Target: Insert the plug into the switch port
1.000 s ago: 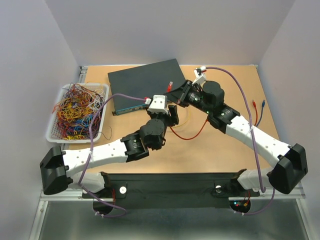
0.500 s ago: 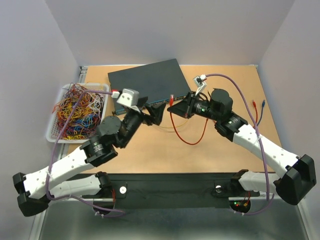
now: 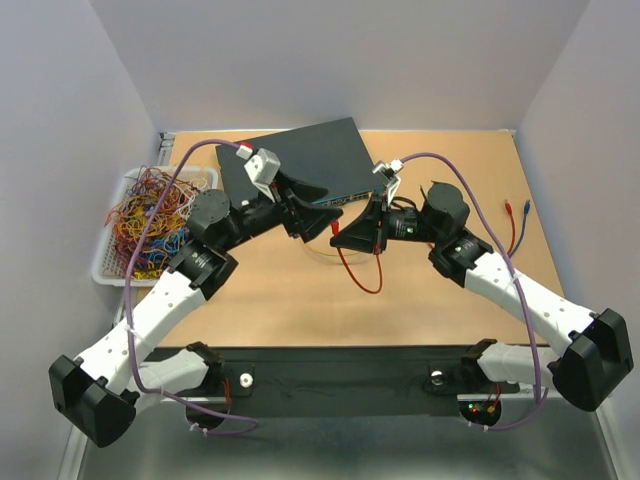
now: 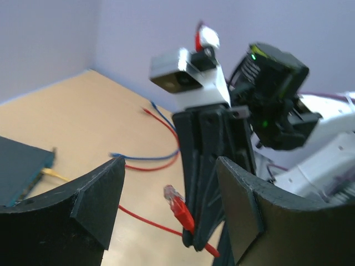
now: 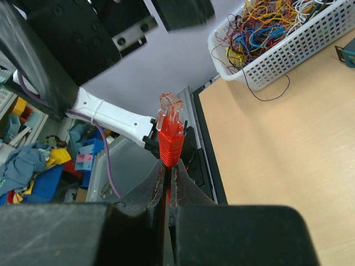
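The switch, a flat dark blue-grey box, lies at the table's back; its corner shows in the left wrist view. My right gripper is in front of the switch, shut on the red plug. The plug's clear tip sticks out past the fingers, and its red cable hangs to the table. My left gripper is open and empty, facing the right gripper. In the left wrist view the plug sits between the open left fingers, untouched. The switch's sockets show along its front edge.
A white basket of tangled coloured wires stands at the left, also in the right wrist view. Loose red and blue cables lie at the right. A thin yellowish cable lies in front of the switch.
My left arm has risen and turned; its open gripper now faces the right gripper. My right gripper has drawn the plug away from the switch, toward the table's middle.
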Robot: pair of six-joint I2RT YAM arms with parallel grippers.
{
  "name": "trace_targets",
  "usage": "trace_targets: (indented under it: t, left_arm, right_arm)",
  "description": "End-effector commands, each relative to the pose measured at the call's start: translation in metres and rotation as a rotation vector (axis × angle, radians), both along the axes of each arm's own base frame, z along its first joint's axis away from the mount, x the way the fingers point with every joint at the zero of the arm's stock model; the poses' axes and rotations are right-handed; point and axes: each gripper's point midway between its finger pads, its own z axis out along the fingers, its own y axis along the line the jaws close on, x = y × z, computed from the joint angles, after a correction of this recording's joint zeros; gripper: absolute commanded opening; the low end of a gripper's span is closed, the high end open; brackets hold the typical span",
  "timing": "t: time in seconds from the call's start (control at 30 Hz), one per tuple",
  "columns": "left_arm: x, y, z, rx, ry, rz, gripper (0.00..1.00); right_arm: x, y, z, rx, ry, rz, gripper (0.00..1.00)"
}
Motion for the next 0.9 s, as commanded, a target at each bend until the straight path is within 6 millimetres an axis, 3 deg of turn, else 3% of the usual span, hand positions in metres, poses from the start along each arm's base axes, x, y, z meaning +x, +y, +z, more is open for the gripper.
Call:
trace_targets:
  t: [0.0,0.2,0.53,0.73,0.83,0.87]
  left_arm:
    - [-0.037,-0.008,0.013,-0.034,-0.062,-0.202,0.77]
    - [-0.033,-0.009,-0.005,-0.012,-0.016,-0.19,0.67]
    - [-0.021,-0.015,-0.021,0.003,0.054,-0.176,0.37]
    - [-0.014,-0.018,-0.026,0.018,0.081,-0.16,0.39]
    - [-0.012,-0.017,-0.027,0.02,0.087,-0.149,0.29]
    - [-0.01,-0.016,-0.027,0.018,0.09,-0.139,0.16]
  right_arm:
    - [-0.006,-0.002,0.028,0.064,-0.116,0.029,0.0]
    - [-0.003,-0.001,0.031,0.068,-0.118,0.019,0.0]
    - [-0.004,-0.001,0.033,0.073,-0.124,0.016,0.0]
    - [-0.002,-0.004,0.037,0.075,-0.135,-0.01,0.0]
    - [-0.001,-0.004,0.036,0.065,-0.136,-0.012,0.01]
    - [-0.001,-0.004,0.035,0.061,-0.142,-0.014,0.0]
